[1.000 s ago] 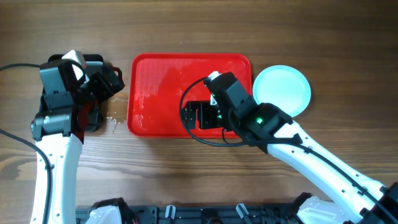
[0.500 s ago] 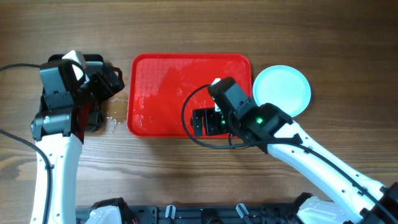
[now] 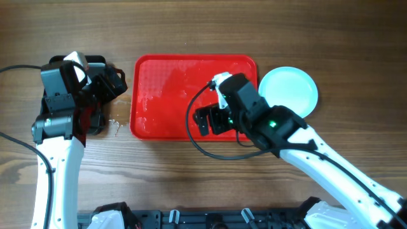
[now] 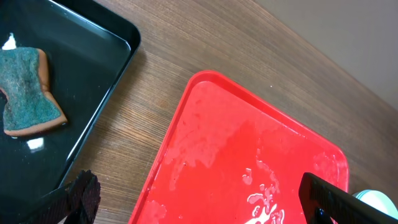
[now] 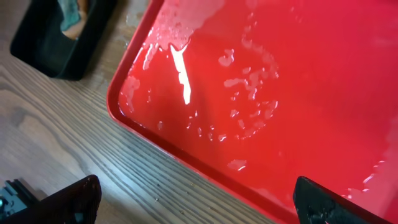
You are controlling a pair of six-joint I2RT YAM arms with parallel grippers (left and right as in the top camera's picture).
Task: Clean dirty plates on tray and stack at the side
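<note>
The red tray (image 3: 165, 83) lies at the table's middle, wet and with no plate on it; it also shows in the left wrist view (image 4: 249, 155) and the right wrist view (image 5: 298, 81). A white plate with a pale cyan rim (image 3: 289, 90) sits on the table just right of the tray; whether it is a stack I cannot tell. My right gripper (image 3: 206, 121) hangs over the tray's front edge, open and empty (image 5: 199, 202). My left gripper (image 3: 117, 83) is left of the tray, open and empty (image 4: 199, 199).
A small black tray (image 4: 74, 93) with a green and brown sponge (image 4: 28, 90) stands left of the red tray, under my left arm. Water drops lie on the wood (image 3: 117, 124) by the red tray's left front corner.
My right gripper has shifted slightly back and to the right over the tray's front part. The left arm has not moved.
</note>
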